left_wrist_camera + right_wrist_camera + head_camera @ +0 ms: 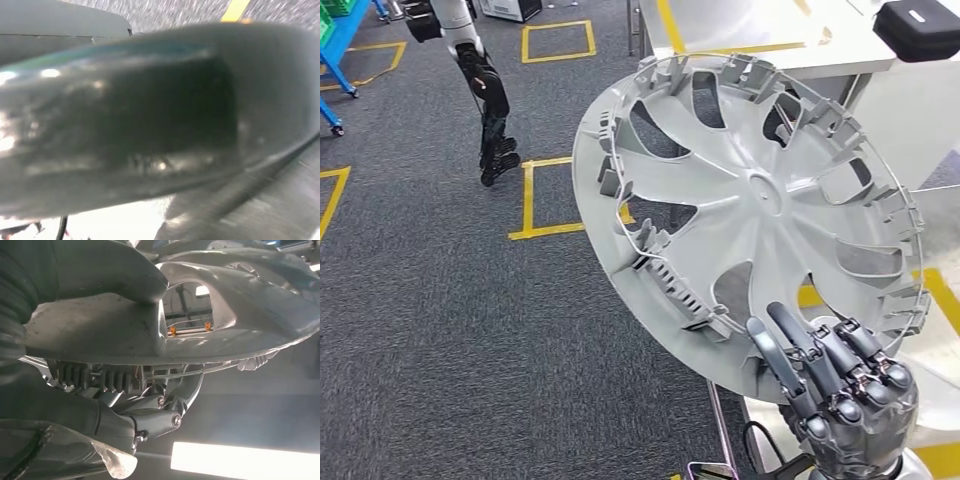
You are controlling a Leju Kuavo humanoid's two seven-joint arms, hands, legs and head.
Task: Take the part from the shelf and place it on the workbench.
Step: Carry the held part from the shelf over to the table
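Wheel cover (pixel 765 190): pale grey, spoked with cut-out slots. Right hand (pixel 841 400) at its rim: dark grey, glossy. Carpet (pixel 433 330): dark speckled grey, yellow tape squares (pixel 535 200). Tabletop (pixel 773 30) beyond the cover: white, yellow stripes; black case (pixel 920 25).

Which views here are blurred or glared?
Head view: sharp, evenly lit, hubcap and right robot hand crisp. Left wrist view: heavily blurred, a dark close surface with small highlights. Right wrist view: soft, thumb on the hubcap, a blown-out bright strip.

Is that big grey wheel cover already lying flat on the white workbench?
No, the wheel cover is tilted in the air, held at its lower rim by the right hand.
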